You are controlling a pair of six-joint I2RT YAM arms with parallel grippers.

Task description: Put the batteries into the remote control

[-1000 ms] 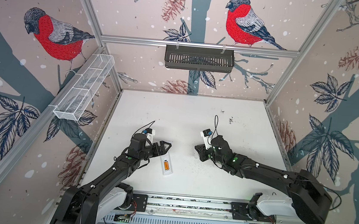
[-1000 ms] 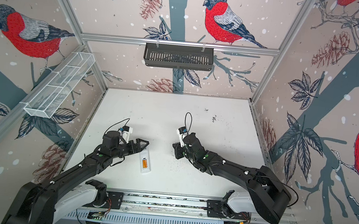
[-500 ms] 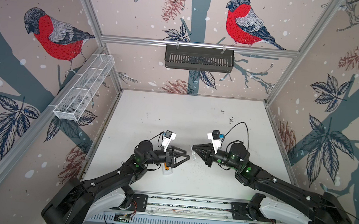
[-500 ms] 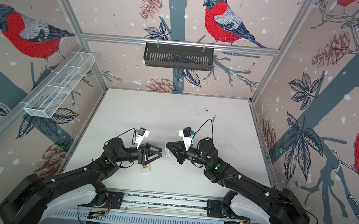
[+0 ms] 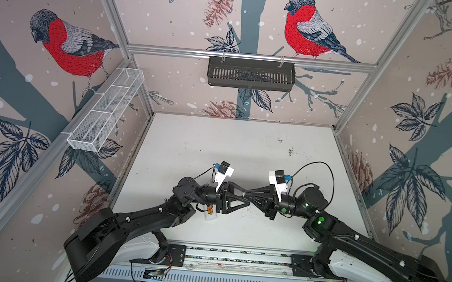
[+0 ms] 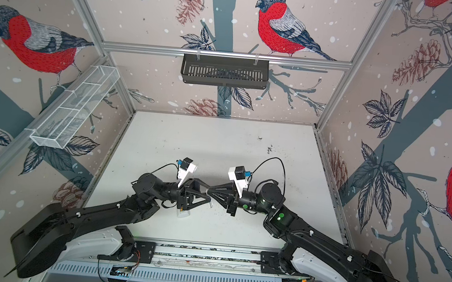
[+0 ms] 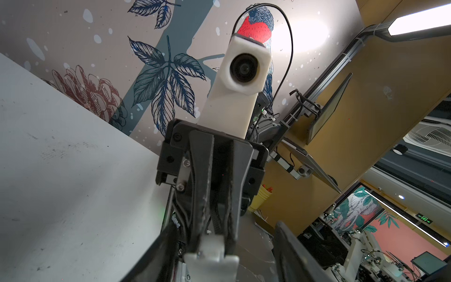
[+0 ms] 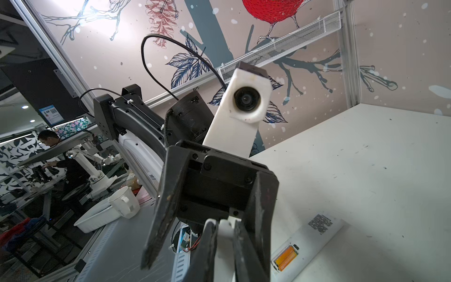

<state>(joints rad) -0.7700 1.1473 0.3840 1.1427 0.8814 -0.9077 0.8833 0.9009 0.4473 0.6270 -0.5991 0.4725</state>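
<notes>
White remote control (image 5: pixel 210 216) below left claw (image 5: pixel 246 199); right claw (image 5: pixel 245 195) pinching white piece (image 7: pixel 211 260).

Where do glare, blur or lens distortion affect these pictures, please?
Left wrist view: the ceiling lamp is blown out, a glare patch washes the wall, and the white piece nearest the lens is soft. Right wrist view: similar wall glare, yet the remote control reads sharp. Both top views: even light, but the frame posts splay from the wide lens.
</notes>
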